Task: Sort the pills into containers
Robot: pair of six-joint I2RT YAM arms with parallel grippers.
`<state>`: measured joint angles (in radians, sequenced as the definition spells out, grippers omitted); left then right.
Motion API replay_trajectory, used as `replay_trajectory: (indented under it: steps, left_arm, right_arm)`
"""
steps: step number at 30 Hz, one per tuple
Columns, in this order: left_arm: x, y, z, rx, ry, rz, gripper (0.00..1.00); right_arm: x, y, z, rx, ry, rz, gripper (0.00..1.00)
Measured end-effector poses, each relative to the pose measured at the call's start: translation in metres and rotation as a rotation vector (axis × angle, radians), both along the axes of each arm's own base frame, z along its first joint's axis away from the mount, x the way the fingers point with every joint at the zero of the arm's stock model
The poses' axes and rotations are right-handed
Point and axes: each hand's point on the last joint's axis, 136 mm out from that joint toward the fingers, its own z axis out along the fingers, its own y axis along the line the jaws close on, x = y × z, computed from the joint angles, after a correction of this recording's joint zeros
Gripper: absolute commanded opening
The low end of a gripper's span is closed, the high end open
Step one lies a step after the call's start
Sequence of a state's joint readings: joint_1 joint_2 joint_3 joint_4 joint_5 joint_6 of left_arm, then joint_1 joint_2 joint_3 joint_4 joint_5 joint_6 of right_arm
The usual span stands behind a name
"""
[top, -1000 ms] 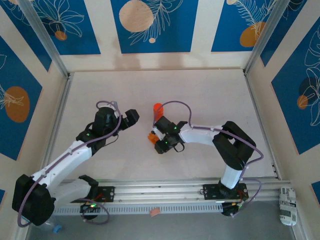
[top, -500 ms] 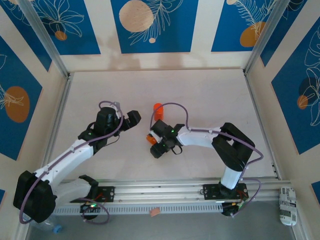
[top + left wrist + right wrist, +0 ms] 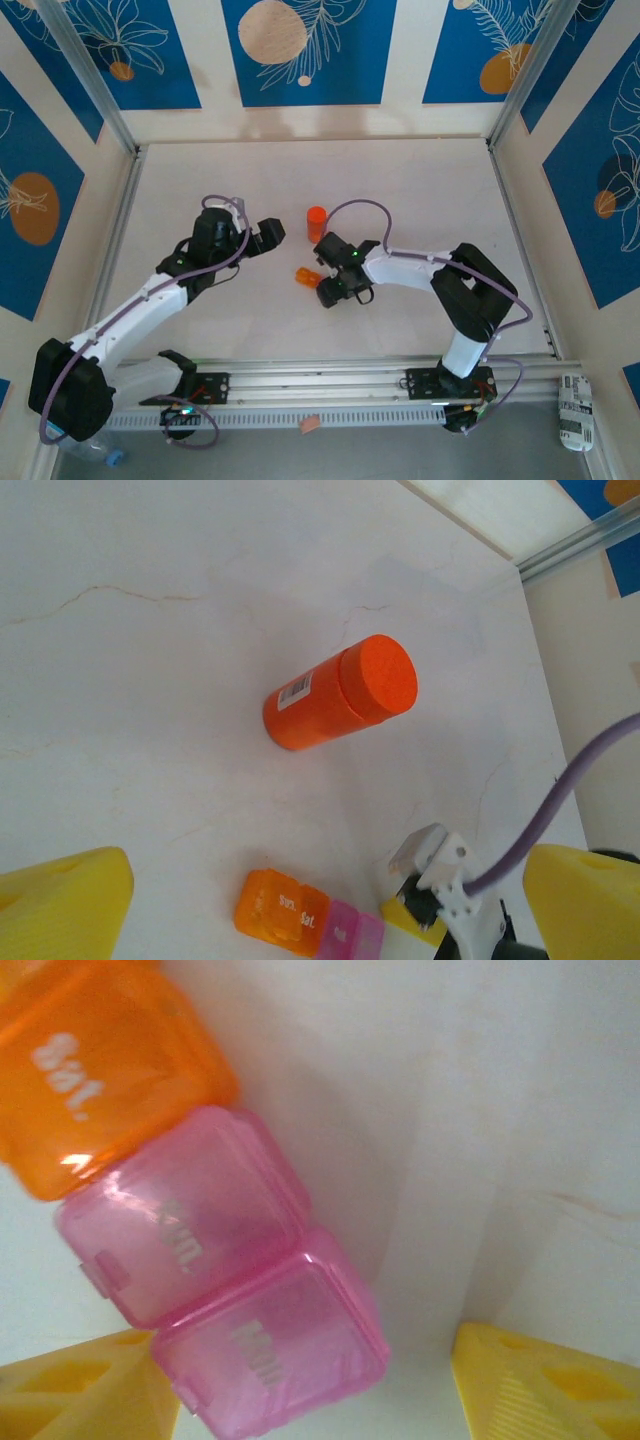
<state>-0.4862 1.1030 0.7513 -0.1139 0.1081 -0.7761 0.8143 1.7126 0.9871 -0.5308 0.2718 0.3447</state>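
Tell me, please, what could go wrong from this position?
The pill strip lies off-centre in the open right gripper, close against one finger; closing may twist it or push it away. The orange bottle stands upright near the strip and the open left gripper; a sweeping arm might topple it. The strip's lids look shut, so pills cannot enter.

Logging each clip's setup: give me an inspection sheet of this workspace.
Surface: pale marbled table, no spills seen.
Job's things: strip of two orange and two pink plastic compartments, lids shut; loose pills: nothing seen.
Clutter: capped orange cylindrical bottle, upright.
Grippers: left gripper open, empty; right gripper open, strip's pink end between its fingers.
Cables: purple cables on both arms.
Surroundings: blue patterned wall panels.
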Motion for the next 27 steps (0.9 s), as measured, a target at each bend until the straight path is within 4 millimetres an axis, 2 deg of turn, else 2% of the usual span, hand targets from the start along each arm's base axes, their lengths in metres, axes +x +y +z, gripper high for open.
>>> replay_trajectory:
  steps: [4, 8, 11, 15, 17, 21, 27]
  left_arm:
    - [0.000, -0.003, -0.002, 0.012, 0.005, -0.023, 1.00]
    - [0.001, -0.005, -0.007, 0.026, 0.016, -0.042, 1.00]
    - [0.001, -0.008, -0.009, 0.041, 0.024, -0.061, 1.00]
    - [0.004, -0.012, -0.010, 0.066, 0.022, -0.090, 1.00]
    - [0.005, -0.013, -0.012, 0.089, 0.024, -0.107, 1.00]
    - [0.005, -0.017, -0.020, 0.170, 0.035, -0.159, 1.00]
    - [-0.001, -0.020, -0.042, 0.338, 0.057, -0.243, 1.00]
  right_arm:
    - [0.007, -0.021, -0.001, -0.028, 0.025, -0.080, 0.70]
    - [0.010, -0.034, 0.004, -0.035, 0.040, -0.126, 0.70]
    - [0.011, -0.037, 0.023, 0.016, 0.032, -0.158, 0.71]
    - [0.019, -0.037, 0.060, 0.158, 0.003, -0.217, 0.74]
    - [0.024, -0.039, 0.069, 0.210, 0.003, -0.253, 0.76]
    - [0.033, -0.040, 0.067, 0.240, 0.032, -0.303, 0.76]
    - [0.039, -0.023, 0.049, 0.214, 0.084, -0.302, 0.77]
